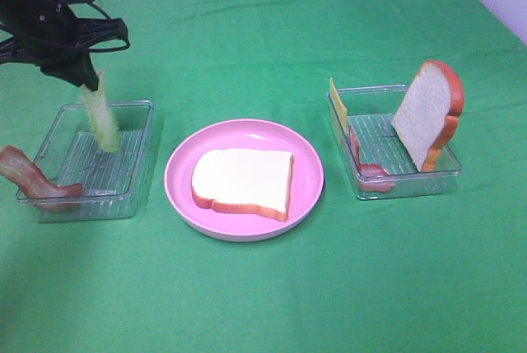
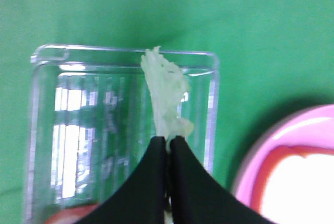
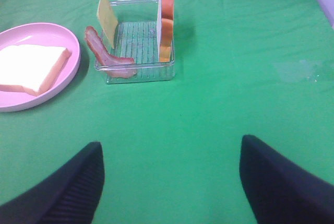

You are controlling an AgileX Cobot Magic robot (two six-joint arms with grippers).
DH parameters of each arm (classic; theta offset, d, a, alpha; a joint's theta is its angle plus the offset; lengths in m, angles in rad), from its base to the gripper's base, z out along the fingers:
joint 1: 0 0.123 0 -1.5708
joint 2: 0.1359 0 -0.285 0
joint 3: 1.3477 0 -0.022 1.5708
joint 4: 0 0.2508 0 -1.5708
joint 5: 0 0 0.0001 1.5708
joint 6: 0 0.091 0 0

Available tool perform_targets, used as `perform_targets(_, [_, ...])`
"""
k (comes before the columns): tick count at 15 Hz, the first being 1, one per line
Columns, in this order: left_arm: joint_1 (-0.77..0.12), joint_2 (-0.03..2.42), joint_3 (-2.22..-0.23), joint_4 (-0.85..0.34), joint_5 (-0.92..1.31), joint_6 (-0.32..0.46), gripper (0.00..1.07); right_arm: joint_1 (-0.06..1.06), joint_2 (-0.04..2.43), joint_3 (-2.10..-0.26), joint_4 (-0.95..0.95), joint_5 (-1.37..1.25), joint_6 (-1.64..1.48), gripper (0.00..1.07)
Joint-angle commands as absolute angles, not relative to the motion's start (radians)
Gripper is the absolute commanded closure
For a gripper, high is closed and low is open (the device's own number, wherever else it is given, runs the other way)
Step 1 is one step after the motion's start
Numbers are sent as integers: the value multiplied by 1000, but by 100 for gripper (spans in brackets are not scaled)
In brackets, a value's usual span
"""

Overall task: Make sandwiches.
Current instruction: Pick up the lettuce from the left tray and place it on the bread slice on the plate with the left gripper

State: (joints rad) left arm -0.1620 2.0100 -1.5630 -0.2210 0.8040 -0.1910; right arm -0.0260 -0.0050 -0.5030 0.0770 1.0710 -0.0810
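Black fingers [image 3: 78, 182] of the right tool [image 3: 171, 145] frame the near edge of the right wrist view, spread wide with only green counter [image 3: 209, 104] between them. The exterior high view does not take in this tool. Beyond it, the wrist view shows the right tray [image 3: 141, 72] from its short end. A bread slice [image 3: 166, 15] stands upright in it, a cheese slice [image 3: 107, 18] leans at the opposite side, and a bacon strip [image 3: 104, 54] drapes over the rim beside the cheese.

The left tool [image 2: 168, 139] is pressed together on a lettuce leaf [image 2: 166, 91] — its wrist view shows the pale ruffle pinched right at the fingertips, above the left tray [image 2: 125, 49]. The exterior high view adds more. The leaf hangs as a long strip with its lower end inside the tray, though whether it touches the tray floor cannot be told. A second bacon strip [image 1: 29, 176] lies over that tray's outer rim.

The left arm [image 1: 41, 16] enters from the upper left corner of the high view and slants down, its tool pointing downward over the tray's back edge. Between the trays, the pink plate [image 1: 309, 164] carries a second bread slice [image 1: 243, 180] — flat, crust outward.
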Motion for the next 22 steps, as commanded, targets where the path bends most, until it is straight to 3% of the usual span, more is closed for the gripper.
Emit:
perform_targets(1, [-164, 2003, -1571, -467, 794, -41, 107, -35, -21, -502, 78, 1063, -78, 38])
perform_targets(4, [-170, 2003, -1571, -814, 832, 209, 107, -35, -21, -502, 78, 1063, -78, 38])
perform_targets(7, [-217, 2004, -1571, -1007, 887, 364, 107, -35, -21, -502, 78, 1063, -78, 38])
perform_targets(8, [-292, 2014, -1571, -1037, 900, 379, 107, -35, -21, -502, 78, 1063, -78, 38])
perform_targets(13, [-443, 2111, -1571, -1035, 871, 376, 107, -35, -21, -502, 78, 1063, -78, 38])
perform_targets(17, [-451, 2163, -1571, -939, 820, 355, 107, -35, -21, -502, 78, 1063, -78, 38])
perform_targets(19, [-451, 2161, -1571, -749, 766, 248, 107, -35, -21, -502, 78, 1063, -78, 38])
perform_targets(22, [-451, 2161, -1571, -636, 760, 169, 107, -35, -21, -502, 78, 1063, -78, 38])
